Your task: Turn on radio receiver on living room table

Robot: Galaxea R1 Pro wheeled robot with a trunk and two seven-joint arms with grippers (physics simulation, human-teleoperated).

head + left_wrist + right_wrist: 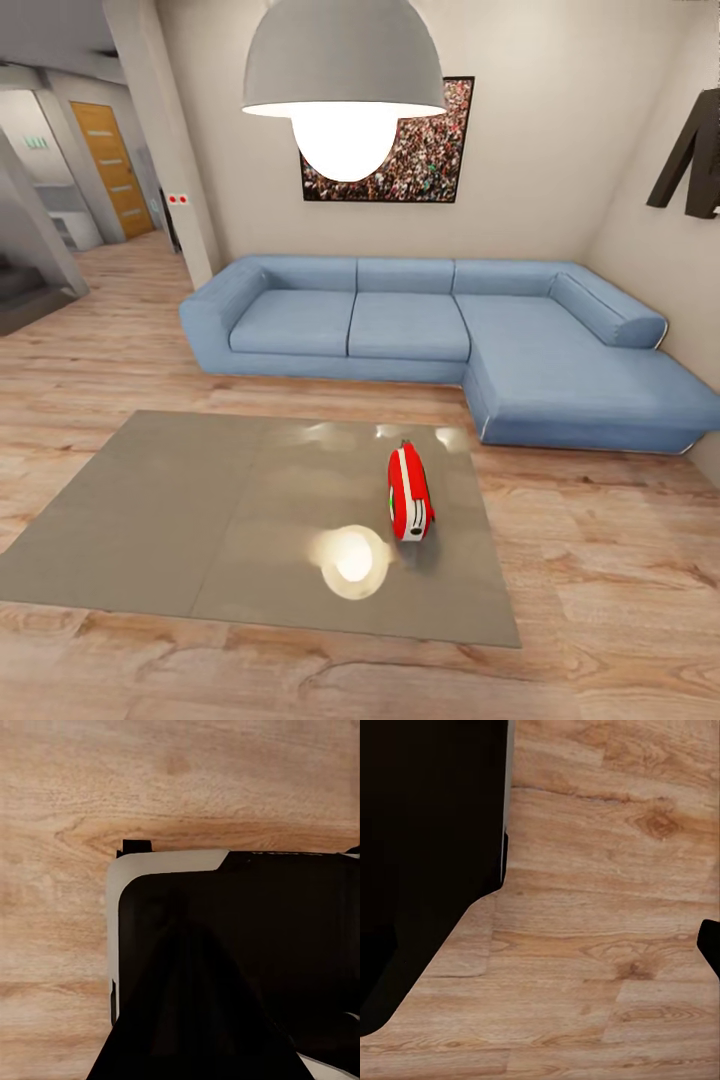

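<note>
Neither wrist view reveals whether the grippers are open or closed; both look down past dark robot bodywork at the wood plank floor (607,907). Ahead, the red radio receiver (409,493) stands on the right panel of the glossy grey table (180,510), the blue sofa (440,335) behind, under a pendant lamp (343,70)
</note>
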